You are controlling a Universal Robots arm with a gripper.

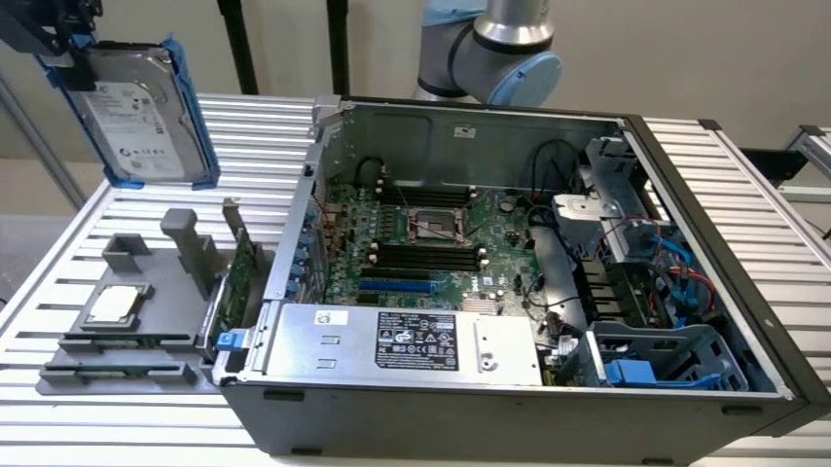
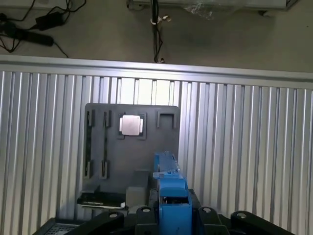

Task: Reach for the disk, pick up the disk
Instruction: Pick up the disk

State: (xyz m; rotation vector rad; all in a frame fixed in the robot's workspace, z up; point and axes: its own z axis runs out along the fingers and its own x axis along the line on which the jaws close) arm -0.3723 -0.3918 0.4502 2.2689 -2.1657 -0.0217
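Note:
The disk (image 1: 136, 112), a silver-grey hard drive with a white label and blue carrier rails, hangs upright in the air at the exterior view's upper left. It is well above the slatted table. My gripper (image 1: 68, 41) grips it from above and is shut on its top end. In the wrist view the blue rail of the disk (image 2: 168, 188) sticks out edge-on between my gripper's (image 2: 172, 215) dark fingers, above the grey fixture plate.
A grey fixture plate (image 1: 78, 365) lies on the slatted metal table (image 1: 53, 282) and holds a small square CPU chip (image 1: 115, 304). The open computer case (image 1: 520, 409) stands at the exterior view's right, with a silver black-labelled box (image 1: 415, 341) inside. The arm's base (image 1: 500, 49) stands behind.

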